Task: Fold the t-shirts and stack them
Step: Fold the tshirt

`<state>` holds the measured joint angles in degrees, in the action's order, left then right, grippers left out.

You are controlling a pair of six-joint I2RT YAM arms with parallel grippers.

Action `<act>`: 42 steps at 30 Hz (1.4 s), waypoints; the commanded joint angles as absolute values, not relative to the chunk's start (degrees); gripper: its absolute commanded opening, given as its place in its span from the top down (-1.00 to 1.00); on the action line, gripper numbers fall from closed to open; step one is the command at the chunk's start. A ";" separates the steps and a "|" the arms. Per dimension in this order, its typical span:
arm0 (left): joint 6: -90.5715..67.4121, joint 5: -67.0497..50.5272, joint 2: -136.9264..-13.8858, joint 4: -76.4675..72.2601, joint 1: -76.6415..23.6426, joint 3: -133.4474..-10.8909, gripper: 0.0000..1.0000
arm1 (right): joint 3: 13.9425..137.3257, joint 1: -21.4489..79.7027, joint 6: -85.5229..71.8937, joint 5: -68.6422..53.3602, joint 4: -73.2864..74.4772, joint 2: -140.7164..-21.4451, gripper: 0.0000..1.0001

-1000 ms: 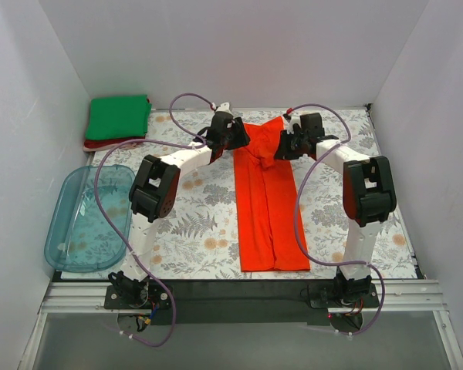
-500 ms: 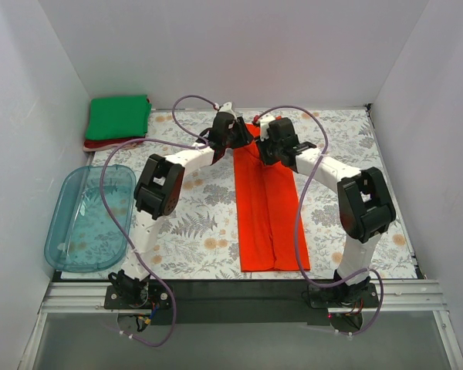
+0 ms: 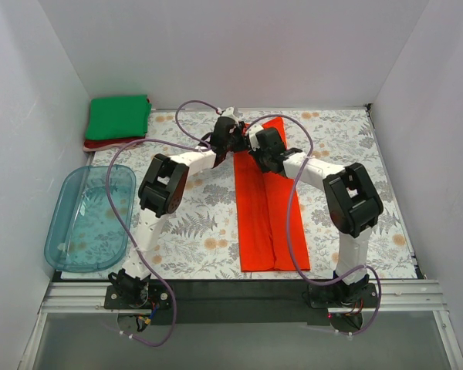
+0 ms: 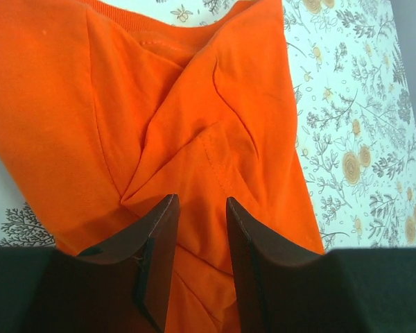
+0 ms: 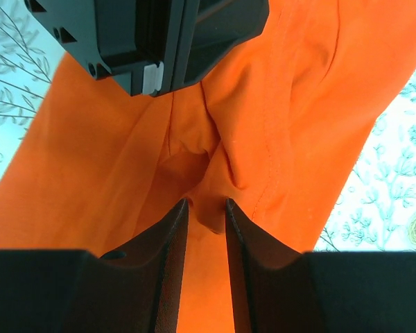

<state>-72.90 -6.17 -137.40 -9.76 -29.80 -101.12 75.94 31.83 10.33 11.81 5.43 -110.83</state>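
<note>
White walls (image 3: 239, 46) box in a worktop (image 3: 193, 223) covered with a floral print. On it the orange-red t-shirt (image 3: 266, 223) lies folded lengthwise into a long strip that runs from the near edge to the far side. Its far end is bunched and creased under both hands.

The left hand (image 3: 233, 140) sits on the strip's far left corner. Its fingers (image 4: 159, 236) stand narrowly apart with orange cloth between them, and creases run in toward one fingertip. I cannot tell whether it grips the cloth or only rests on it.

The right hand (image 3: 259, 150) is just beside it, reaching in from the right, with the left hand's black housing directly ahead of its tips. A raised fold of the shirt sits between its narrowly parted fingers (image 5: 168, 243), though I cannot tell if that fold is clamped.

Well off to the left of the left hand, in the far corner, the green t-shirt (image 3: 118, 116) lies folded square on top of the dark red t-shirt (image 3: 100, 143). Nearer than those, at the left edge, stands a clear blue tub (image 3: 89, 220).
</note>
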 commanded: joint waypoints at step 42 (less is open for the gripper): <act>-69.96 -5.98 -127.89 -7.91 -27.60 -103.01 -0.36 | 71.81 32.35 -7.37 11.08 18.80 -90.28 -0.18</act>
